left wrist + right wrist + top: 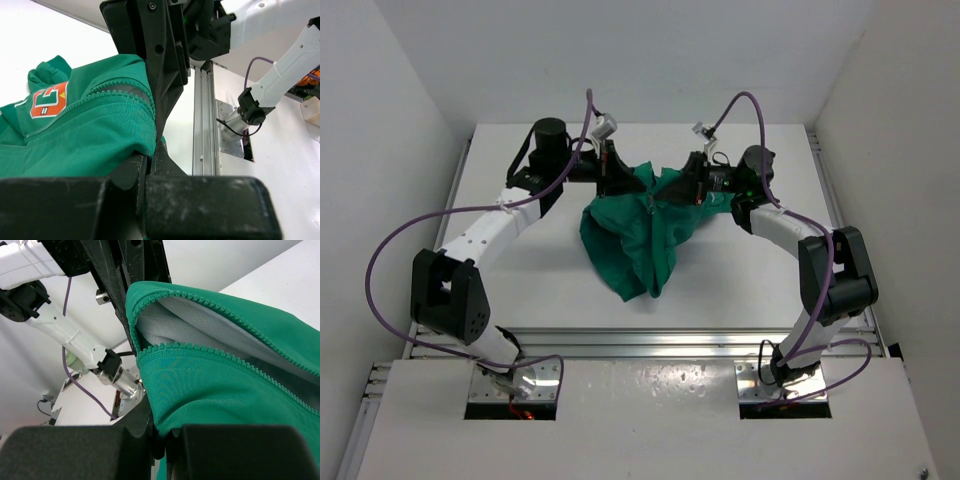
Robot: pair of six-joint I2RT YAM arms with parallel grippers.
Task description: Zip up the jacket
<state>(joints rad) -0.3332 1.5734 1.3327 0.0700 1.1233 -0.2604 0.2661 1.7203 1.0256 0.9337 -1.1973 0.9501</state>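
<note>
The jacket (pixel 638 235) is held up over the middle of the table (pixel 520 295). It is pinched by the left claw (pixel 613 180) and the right claw (pixel 698 188), both closed tight on it. The zip is seen undone.

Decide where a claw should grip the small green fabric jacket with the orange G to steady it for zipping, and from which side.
Grip the green edge band just beside the zipper teeth, probably side-on from the jacket's outer end, as the right claw does. That band is thin and flat, so a claw closes across it; the teeth rows gape over pale grey lining.
</note>
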